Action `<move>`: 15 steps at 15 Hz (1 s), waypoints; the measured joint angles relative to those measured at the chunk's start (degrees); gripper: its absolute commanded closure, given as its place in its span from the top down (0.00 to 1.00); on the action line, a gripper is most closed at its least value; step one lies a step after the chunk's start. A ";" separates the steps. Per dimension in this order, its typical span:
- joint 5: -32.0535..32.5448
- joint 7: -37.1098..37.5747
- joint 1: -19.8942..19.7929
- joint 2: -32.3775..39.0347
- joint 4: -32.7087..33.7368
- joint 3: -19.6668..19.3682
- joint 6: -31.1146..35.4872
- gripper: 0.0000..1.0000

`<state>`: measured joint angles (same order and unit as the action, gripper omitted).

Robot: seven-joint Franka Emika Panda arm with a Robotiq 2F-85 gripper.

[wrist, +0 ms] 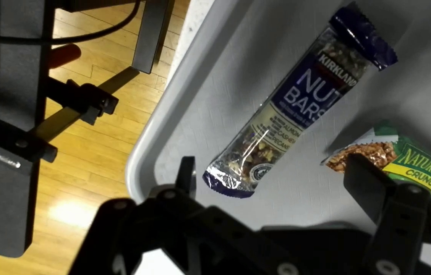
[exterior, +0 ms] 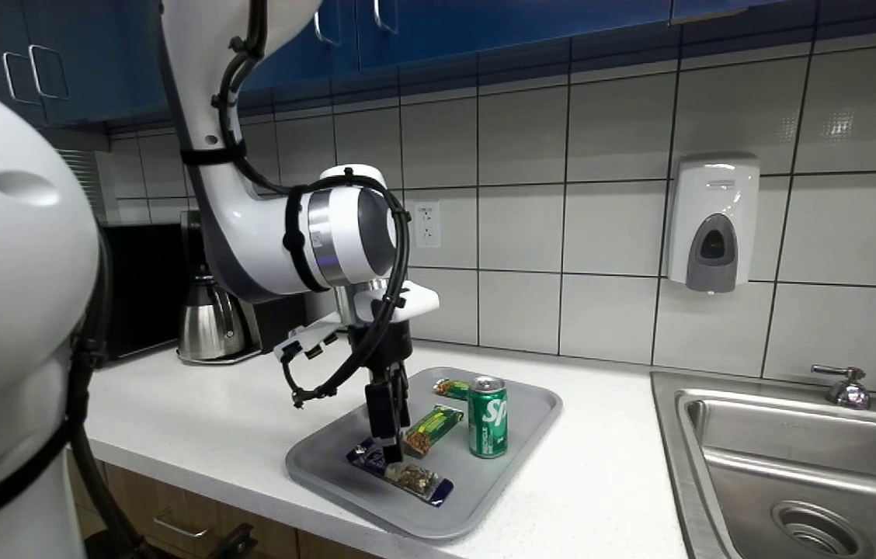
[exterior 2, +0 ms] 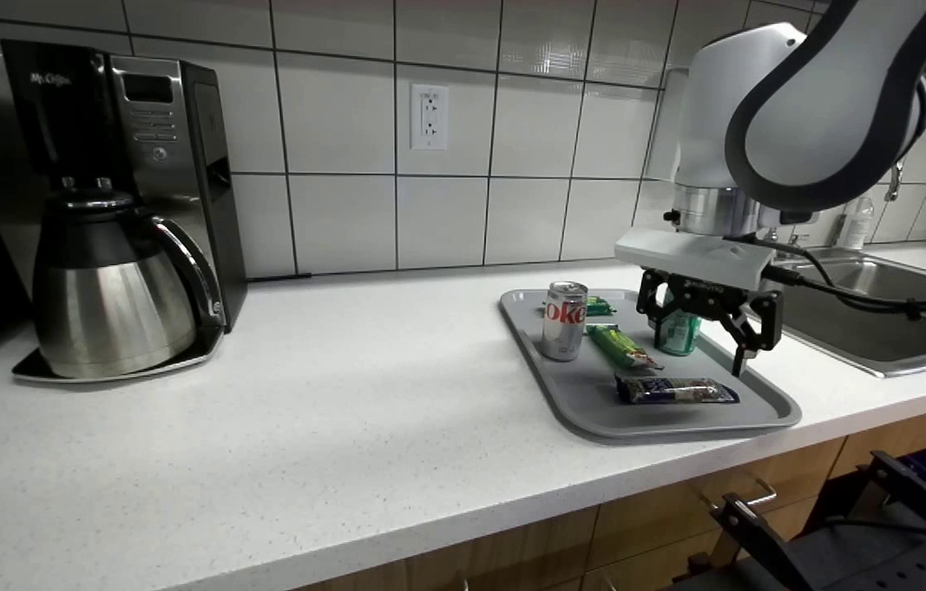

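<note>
Clerk: Principal item, and where is it lying?

Checker: One nut bar (wrist: 299, 101), dark blue and clear wrapping, is lying flat on the front part of a grey tray (exterior: 477, 473).

Clerk: State of the claw (wrist: 273, 173)?

Checker: It is standing wide and holding nothing, hovering low by the nut bar; it is not touching that item.

Clerk: Step in hand?

Checker: The pose is suggesting alignment over the nut bar. A grasp would be calling for lowering the claw and squaring it across the narrow width, clear of the green granola bar (wrist: 425, 168).

Clerk: Remaining tray items?

Checker: That granola bar is lying just beside; a second green packet (exterior 2: 601, 307) is lying farther back. A green can (exterior: 488, 427) is standing upright toward the sink (exterior: 795, 473), a silver Coke can (exterior 2: 564, 324) upright toward the coffee maker (exterior 2: 155, 160).

Clerk: Beyond the tray?

Checker: A white tabletop (exterior 2: 348, 410) is carrying it; a steel carafe (exterior 2: 114, 308) is resting in the coffee maker, and a soap dispenser (exterior: 715, 194) is hanging on the tiled wall (exterior: 617, 229).
</note>
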<state>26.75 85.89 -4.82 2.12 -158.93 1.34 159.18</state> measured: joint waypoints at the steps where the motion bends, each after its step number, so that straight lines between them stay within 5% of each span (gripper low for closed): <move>1: 0.03 0.76 0.00 0.66 0.00 0.00 0.63 1.00; 15: 3.35 7.62 0.19 5.95 0.01 -1.59 5.26 1.00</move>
<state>30.10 93.51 -4.63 8.08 -158.92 -0.25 164.44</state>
